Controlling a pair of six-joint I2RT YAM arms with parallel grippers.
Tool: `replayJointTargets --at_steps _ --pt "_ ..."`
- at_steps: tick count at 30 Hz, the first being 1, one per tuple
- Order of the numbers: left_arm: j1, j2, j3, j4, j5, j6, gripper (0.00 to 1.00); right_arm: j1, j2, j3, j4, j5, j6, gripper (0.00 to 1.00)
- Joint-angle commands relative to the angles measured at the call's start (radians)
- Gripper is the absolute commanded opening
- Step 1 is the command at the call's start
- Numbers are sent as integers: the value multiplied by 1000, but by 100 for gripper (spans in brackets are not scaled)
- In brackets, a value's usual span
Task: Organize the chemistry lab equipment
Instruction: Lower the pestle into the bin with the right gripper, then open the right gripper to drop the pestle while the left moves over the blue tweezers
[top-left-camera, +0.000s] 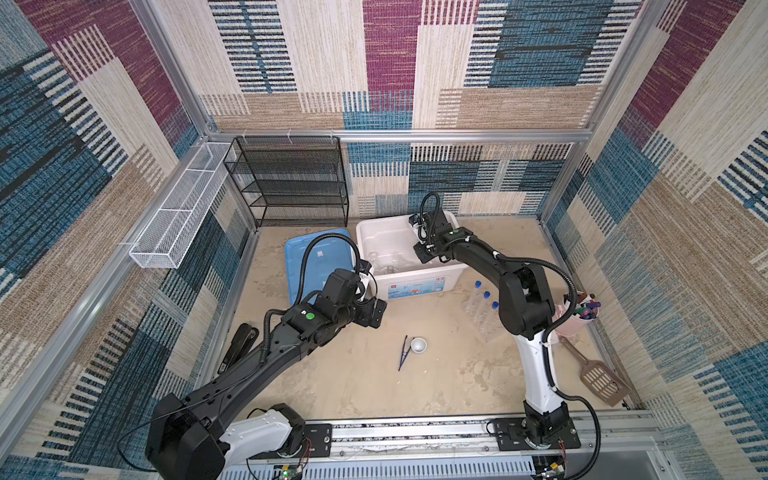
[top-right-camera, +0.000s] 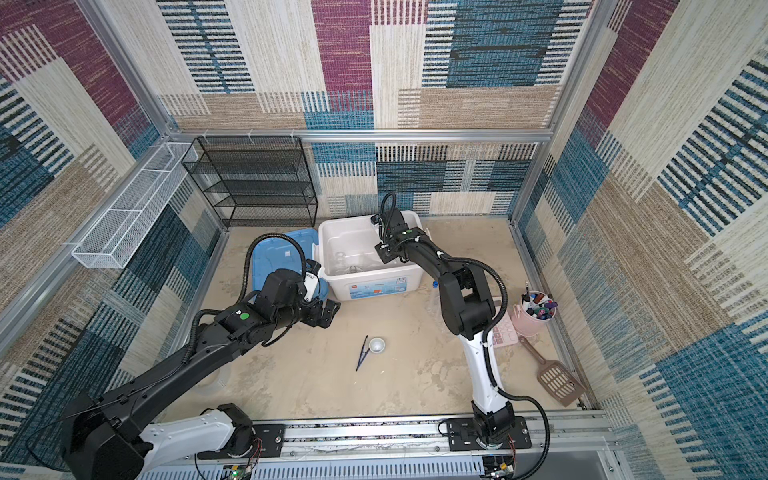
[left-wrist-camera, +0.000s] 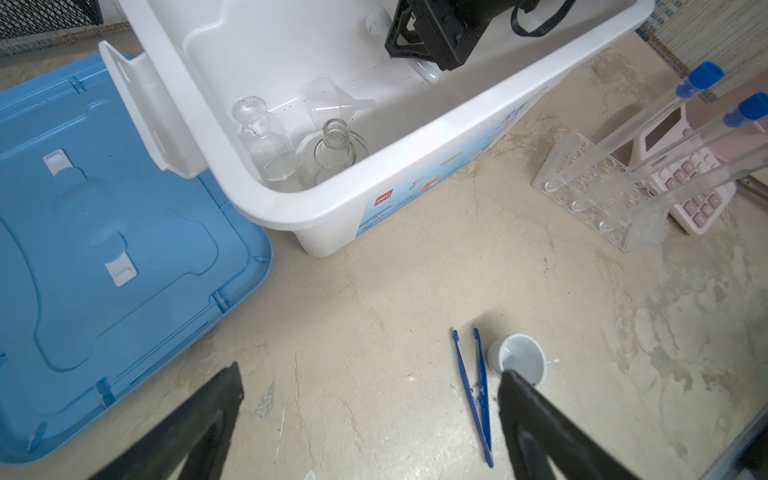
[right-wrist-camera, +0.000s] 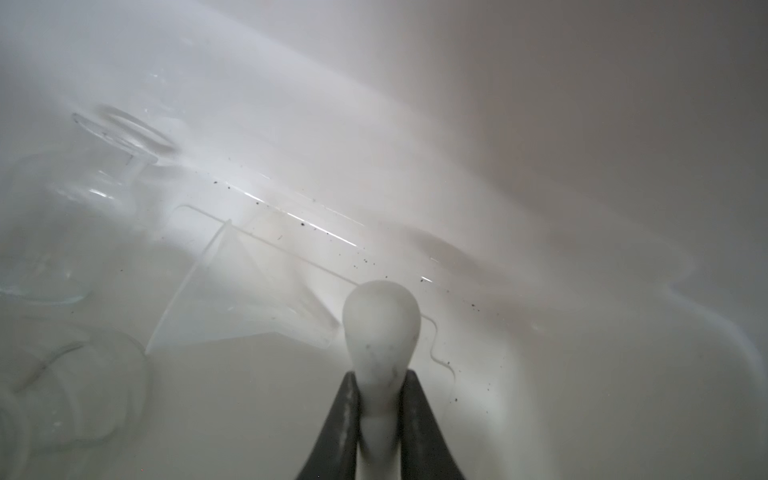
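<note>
My right gripper (right-wrist-camera: 381, 376) is shut on the white pestle (right-wrist-camera: 380, 320) and holds it low inside the white bin (top-left-camera: 415, 276). A clear funnel (right-wrist-camera: 249, 291), a glass flask (left-wrist-camera: 332, 149) and a clear bottle (left-wrist-camera: 266, 141) are in that bin. In front of the bin my left gripper (left-wrist-camera: 370, 372) hangs open and empty above the table. The dark blue tweezers (left-wrist-camera: 473, 390) and the small white mortar (left-wrist-camera: 521, 359) lie just beside its right finger. Blue-capped test tubes (left-wrist-camera: 648, 124) lean in the clear rack (left-wrist-camera: 582, 183) right of the bin.
The bin's blue lid (top-left-camera: 316, 257) lies flat to its left. A pink calculator (left-wrist-camera: 685, 174) and a pink cup of markers (top-left-camera: 582, 316) sit beyond the rack, with a brown scoop (top-left-camera: 598, 378) nearer the front. A black mesh shelf (top-left-camera: 291, 183) stands at the back left.
</note>
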Motion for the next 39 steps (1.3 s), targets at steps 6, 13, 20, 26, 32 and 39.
replayJointTargets --at_steps 6,13,20,26,32,39 --pt "-19 14 16 -10 -33 -2 98 -10 43 45 -39 -61 9 16" --pt "-27 35 29 -25 -44 -5 98 -14 50 52 -51 -80 14 19" --pt "-45 34 27 -26 -59 -7 98 -18 62 83 -76 -86 13 20" --pt "-63 39 25 -33 -72 -6 98 -22 70 85 -90 -90 16 23" --pt "-85 53 30 -46 -71 6 98 -24 51 84 -81 -86 19 31" --pt "-151 94 35 -67 -56 22 98 -24 0 79 -61 -95 42 49"
